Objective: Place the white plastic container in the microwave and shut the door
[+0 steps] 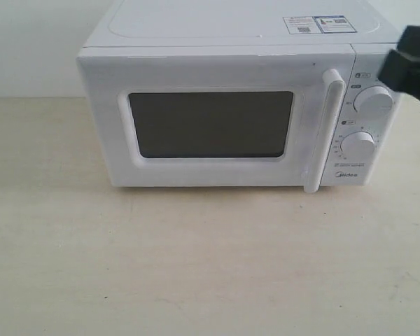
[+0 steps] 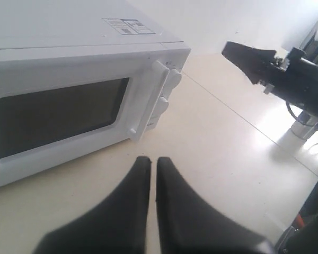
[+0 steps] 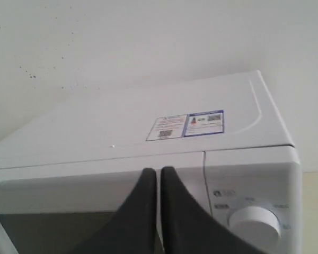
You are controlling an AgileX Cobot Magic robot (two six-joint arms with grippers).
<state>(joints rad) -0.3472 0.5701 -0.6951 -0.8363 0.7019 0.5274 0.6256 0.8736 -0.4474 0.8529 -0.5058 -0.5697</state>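
Door [image 1: 210,122] of microwave [image 1: 231,31] shut, close ahead of R gripper [image 3: 159,172]; jaws closed, empty. L gripper [image 2: 150,159] closed, empty, microwave farther ahead. White plastic container not visible; dark window hides interior. Status: prob. done, unconfirmed.

The brand name "Midea" [image 1: 351,175] stands in grey letters at the foot of the control panel [image 1: 344,112] of the microwave [image 1: 217,70], just under the lower dial [image 1: 358,145]. Two stickers [image 1: 320,24] sit side by side on the microwave's top, one with reddish print and one with a blue border, but their lettering is too small to read. The small marks around the lower dial and the upper dial [image 1: 373,100] cannot be read either.
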